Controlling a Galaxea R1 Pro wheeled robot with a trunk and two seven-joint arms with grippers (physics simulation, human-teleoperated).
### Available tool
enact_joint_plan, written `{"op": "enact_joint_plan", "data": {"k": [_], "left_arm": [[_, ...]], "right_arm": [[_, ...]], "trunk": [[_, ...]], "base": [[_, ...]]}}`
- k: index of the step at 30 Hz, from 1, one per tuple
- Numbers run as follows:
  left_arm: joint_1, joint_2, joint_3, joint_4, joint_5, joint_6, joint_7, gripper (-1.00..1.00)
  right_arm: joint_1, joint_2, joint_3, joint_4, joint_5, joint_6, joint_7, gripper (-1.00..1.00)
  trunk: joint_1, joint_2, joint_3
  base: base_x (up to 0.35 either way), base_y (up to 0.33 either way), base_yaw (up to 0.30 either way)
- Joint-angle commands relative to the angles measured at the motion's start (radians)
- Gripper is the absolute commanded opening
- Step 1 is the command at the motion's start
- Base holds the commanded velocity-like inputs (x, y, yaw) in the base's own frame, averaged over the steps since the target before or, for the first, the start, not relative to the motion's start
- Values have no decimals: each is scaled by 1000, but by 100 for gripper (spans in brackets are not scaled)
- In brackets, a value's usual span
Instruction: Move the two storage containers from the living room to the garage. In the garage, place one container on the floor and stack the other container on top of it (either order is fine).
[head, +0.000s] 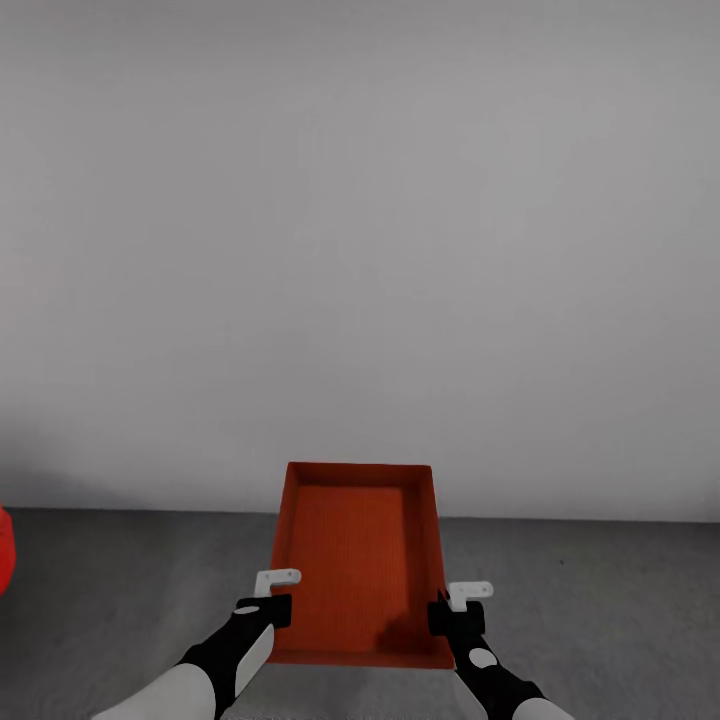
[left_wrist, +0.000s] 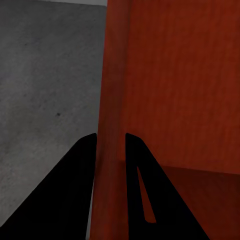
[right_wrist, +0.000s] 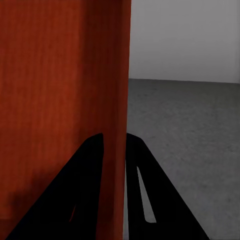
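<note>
One red-orange storage container is held out in front of me above the dark grey concrete floor, open top up and empty. My left gripper is shut on its left wall near the front corner. In the left wrist view, the two black fingers straddle that wall. My right gripper is shut on the right wall. The right wrist view has black fingers on either side of the wall.
A plain white wall stands close ahead and meets the concrete just beyond the container. A bit of something red shows at the left edge. Bare concrete lies on both sides of the container.
</note>
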Motion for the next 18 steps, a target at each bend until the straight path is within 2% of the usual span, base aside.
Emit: {"op": "enact_joint_plan", "data": {"k": [1,18], "left_arm": [[-1,11,17,-6,-19,6,13,-100],[-1,11,17,-6,-19,6,14,-100]], "right_arm": [[-1,0,-33,3,6,-3,-3,-100],[-1,0,-33,3,6,-3,-3,-100]], "trunk": [[0,-1,-3],[0,-1,-30]], "base": [[0,0,0],[0,0,0]]}}
